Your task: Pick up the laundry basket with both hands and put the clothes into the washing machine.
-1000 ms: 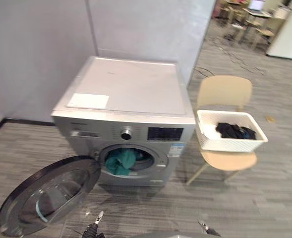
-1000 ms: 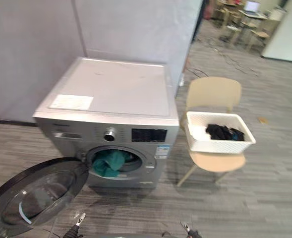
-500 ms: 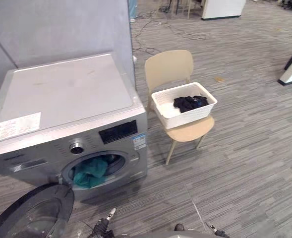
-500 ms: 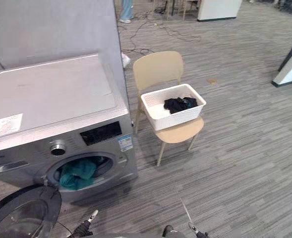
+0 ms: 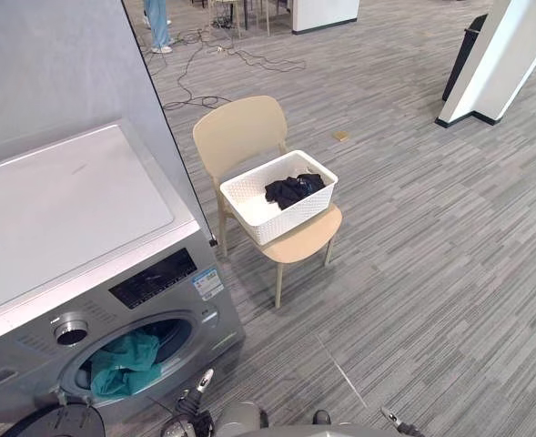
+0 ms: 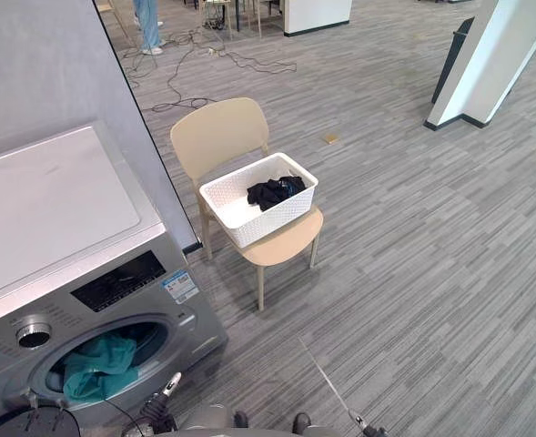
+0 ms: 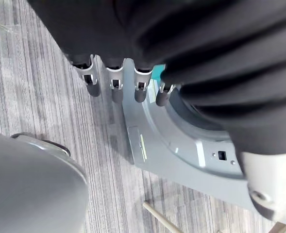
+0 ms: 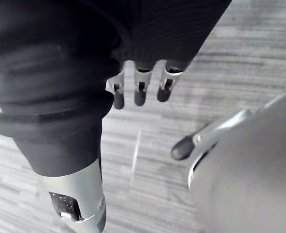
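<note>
While the left hand (image 7: 116,87) and right hand (image 8: 139,92) hang slack, the laundry basket (image 5: 290,217) sits well away.

Head pair looks down, sharing washing machine (image 5: 67,209), wrist cameras close-up

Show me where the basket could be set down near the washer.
The top of the washing machine is bare, bordered by the grey wall behind. The floor between the chair and the white pillar is open too. Crowded: the chair seat is taken by the laundry basket, and teal cloth hangs in the drum opening above the open door.
</note>
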Motion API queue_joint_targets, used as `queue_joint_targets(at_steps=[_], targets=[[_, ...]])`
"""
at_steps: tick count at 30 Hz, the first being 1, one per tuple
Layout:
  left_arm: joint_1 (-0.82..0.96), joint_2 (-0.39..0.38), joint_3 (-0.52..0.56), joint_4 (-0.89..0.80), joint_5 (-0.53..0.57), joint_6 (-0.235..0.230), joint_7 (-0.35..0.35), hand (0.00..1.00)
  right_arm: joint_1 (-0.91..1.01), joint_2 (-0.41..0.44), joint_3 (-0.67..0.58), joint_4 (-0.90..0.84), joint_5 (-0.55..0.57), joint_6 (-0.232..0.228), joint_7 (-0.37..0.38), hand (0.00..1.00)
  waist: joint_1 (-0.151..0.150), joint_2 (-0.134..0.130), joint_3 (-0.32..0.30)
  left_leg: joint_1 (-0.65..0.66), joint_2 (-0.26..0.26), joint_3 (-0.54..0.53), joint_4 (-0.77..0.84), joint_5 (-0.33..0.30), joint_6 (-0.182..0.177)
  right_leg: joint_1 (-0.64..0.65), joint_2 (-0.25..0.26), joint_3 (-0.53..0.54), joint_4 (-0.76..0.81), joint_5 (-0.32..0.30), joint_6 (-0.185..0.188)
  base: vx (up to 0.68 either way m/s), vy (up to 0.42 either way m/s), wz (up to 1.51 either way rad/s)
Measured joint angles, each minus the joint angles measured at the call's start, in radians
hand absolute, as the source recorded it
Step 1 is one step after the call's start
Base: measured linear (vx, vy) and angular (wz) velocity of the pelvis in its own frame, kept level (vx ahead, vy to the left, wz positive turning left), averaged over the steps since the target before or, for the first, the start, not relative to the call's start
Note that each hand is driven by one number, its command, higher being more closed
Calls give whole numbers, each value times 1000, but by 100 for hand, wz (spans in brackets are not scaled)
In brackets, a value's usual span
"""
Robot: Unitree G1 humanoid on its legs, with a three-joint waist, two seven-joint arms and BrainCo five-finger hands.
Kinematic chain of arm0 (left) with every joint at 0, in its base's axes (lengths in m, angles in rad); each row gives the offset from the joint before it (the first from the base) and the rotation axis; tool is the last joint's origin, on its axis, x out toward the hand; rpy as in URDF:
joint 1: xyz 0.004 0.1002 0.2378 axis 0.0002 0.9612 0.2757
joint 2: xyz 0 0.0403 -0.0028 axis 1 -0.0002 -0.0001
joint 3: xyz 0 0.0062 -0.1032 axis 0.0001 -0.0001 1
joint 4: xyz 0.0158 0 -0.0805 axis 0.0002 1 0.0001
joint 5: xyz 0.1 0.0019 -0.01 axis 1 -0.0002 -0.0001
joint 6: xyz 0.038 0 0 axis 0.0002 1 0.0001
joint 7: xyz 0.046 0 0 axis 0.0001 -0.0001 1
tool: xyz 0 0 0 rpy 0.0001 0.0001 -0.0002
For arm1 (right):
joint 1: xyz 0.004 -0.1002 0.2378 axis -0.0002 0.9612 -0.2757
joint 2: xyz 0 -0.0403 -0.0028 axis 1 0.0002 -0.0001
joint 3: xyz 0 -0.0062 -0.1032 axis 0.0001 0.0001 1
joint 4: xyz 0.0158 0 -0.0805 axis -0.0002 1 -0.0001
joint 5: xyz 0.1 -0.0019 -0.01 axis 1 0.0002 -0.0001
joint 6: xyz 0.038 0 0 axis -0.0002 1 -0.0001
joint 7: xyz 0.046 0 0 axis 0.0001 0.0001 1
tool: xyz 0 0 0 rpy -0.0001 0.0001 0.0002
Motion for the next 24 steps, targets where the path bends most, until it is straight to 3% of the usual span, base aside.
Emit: queue_joint_targets(at_steps=[1, 2, 4, 5, 6, 7, 8, 9, 10, 12, 14, 16, 17, 18, 19, 20, 21, 22, 24], targets=[[0, -19, 47, 0, 0, 1, -10, 0, -12, 1, 9, 0, -7, 0, 1, 0, 7, -2, 1, 1, -8, 9, 0, -6, 36, 3, -5, 12, -3, 9, 14, 160, 147, -41], [1, -25, 79, -1, 0, 4, -11, 0, -16, 4, 19, -3, -11, 0, 0, 0, 9, -1, 3, 12, -7, 24, 2, -13, 47, 8, -8, 21, 4, 5, 23, 172, 166, -48], [29, -28, 119, -2, 3, 12, -11, 0, -5, 2, 71, -27, -20, 0, 1, 0, 19, -3, -1, 67, -20, 51, -29, -15, 63, 15, -27, 36, 73, -40, 46, 140, 144, -30], [48, -24, 121, -1, 3, 12, -11, 0, 13, 5, 90, -58, -19, -6, 9, 0, 1, -6, -15, 97, -41, 50, -65, -13, 65, -4, -51, 26, 148, -90, 58, 204, 126, 10], [47, -19, 118, -2, 3, 13, -11, 0, 35, 14, 106, -85, -19, -10, 19, 0, 4, -27, -28, 120, -62, 44, -94, -18, 70, -48, -78, 8, 264, -144, 75, 208, 114, 17], [37, -16, 113, -3, 3, 13, -12, 0, 48, 17, 112, -95, -19, -10, 22, 0, 5, -31, -31, 125, -70, 41, -102, -25, 80, -91, -89, 3, 354, -170, 90, 247, 85, 16], [30, -2, 101, -2, 3, 17, -12, 0, 57, 18, 126, -122, -19, -9, 26, 0, 5, -45, -30, 131, -84, 38, -92, -35, 94, -204, -120, 6, 599, -198, 133, 189, 23, 28], [26, 7, 96, -3, 2, 22, -11, 0, 58, 21, 126, -142, -19, -9, 28, 0, -1, -55, -21, 141, -93, 29, -59, -39, 110, -275, -143, 17, 788, -186, 153, 291, -23, 53], [20, 17, 80, -5, 2, 24, -10, 0, 71, 27, 123, -157, -11, -10, 30, 0, -12, -55, 0, 167, -97, 3, -22, -57, 111, -330, -156, 31, 999, -179, 160, 270, -64, 56], [9, 19, 41, -14, 1, 27, -10, 0, 72, 28, 123, -161, 8, -8, 42, 0, -27, -57, 2, 207, -86, -48, 5, -63, 103, -367, -165, 34, 1143, -182, 149, 320, -140, 76], [-29, 0, -17, -17, 0, 25, -10, 0, 85, 25, 119, -183, 9, -9, 43, 0, -27, -44, 0, 224, -61, -106, 7, -68, 95, -399, -196, 35, 1135, -181, 147, 341, -231, 97], [-62, -15, -56, -49, -10, 18, -10, 0, 99, 32, 83, -199, 10, -9, 42, 0, -28, -35, -2, 233, -26, -186, 8, -90, 55, -404, -273, 66, 960, -172, 132, 293, -290, 109], [-66, -22, -59, -54, -10, 14, -10, 0, 99, 31, 77, -197, 10, -8, 40, 0, -28, -35, -3, 236, -17, -201, 9, -97, 42, -391, -288, 84, 882, -162, 117, 262, -348, 90], [-63, -28, -77, -56, -10, 4, -10, 0, 100, 33, 72, -186, 7, -4, 38, 0, -27, -38, -5, 251, 2, -227, 0, -114, 12, -340, -290, 138, 667, -117, 84, 261, -425, 69], [-52, -27, -83, -57, -9, 0, -10, 0, 105, 47, 65, -174, 6, 0, 37, 0, -28, -59, -17, 251, 11, -255, -3, -132, -18, -287, -292, 201, 470, 2, 74, 251, -477, 66], [-46, -30, -84, -55, -8, 1, -10, 0, 108, 51, 55, -163, 7, 4, 38, 0, -32, -61, -29, 244, 21, -275, -2, -139, -32, -266, -288, 226, 446, -46, 159, 229, -548, 55], [-38, -44, -82, -54, -7, 0, -11, 0, 107, 51, 33, -149, 5, 9, 37, 0, -34, -51, -58, 231, 56, -305, -11, -133, -49, -248, -280, 182, 409, -111, 238, 190, -552, 50], [-43, -68, -70, -45, -4, 0, -12, 0, 100, 35, 21, -144, 8, 15, 39, 0, -32, -26, -51, 221, 88, -324, -23, -104, -93, -249, -274, 115, 422, -159, 241, 161, -532, 53], [-47, -91, -44, -27, 2, 3, -15, 0, 79, 12, 6, -132, 6, 23, 36, 0, -53, -8, -46, 227, 135, -336, -63, -26, -141, -251, -245, 61, 494, -194, 197, 117, -573, 60]])
